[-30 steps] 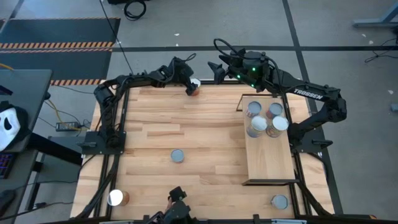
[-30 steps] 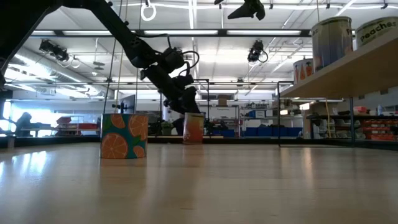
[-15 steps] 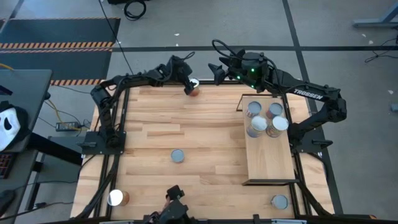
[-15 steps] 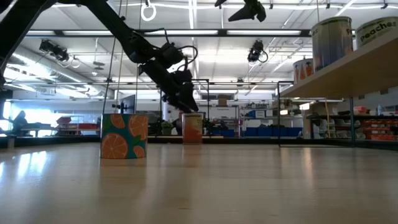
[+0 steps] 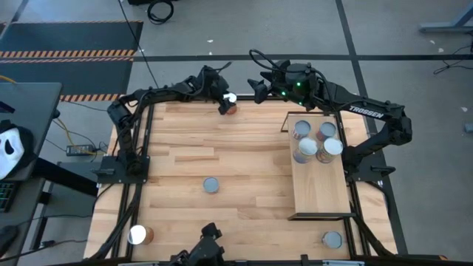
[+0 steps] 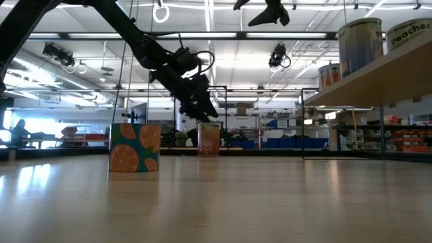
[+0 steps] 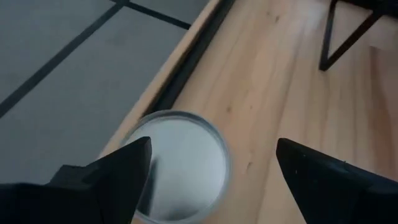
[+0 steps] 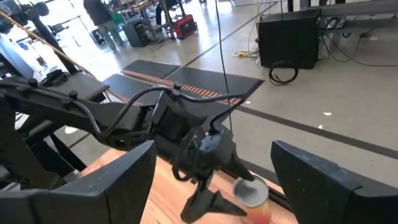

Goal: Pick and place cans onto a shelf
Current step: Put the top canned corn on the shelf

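A can with orange-brown sides and a silvery top (image 5: 230, 104) stands upright on its base at the table's far edge. It also shows in the low view (image 6: 208, 139) and the left wrist view (image 7: 180, 165). My left gripper (image 5: 223, 100) is open just above it (image 6: 202, 109), one finger over part of the top and the other well clear of it. My right gripper (image 5: 256, 87) is open and empty, raised a little to the can's right. The shelf (image 5: 321, 193) stands at the table's right with several cans (image 5: 312, 142) at its far end.
Three loose cans stand on the table: one at the centre (image 5: 211, 185), one at the near left (image 5: 137, 235), one at the near right (image 5: 332, 239). The shelf's black frame leg (image 5: 284, 122) stands right of the far can.
My left gripper has risen a little from beside the far can to just above its top, staying open. The can has kept its place.
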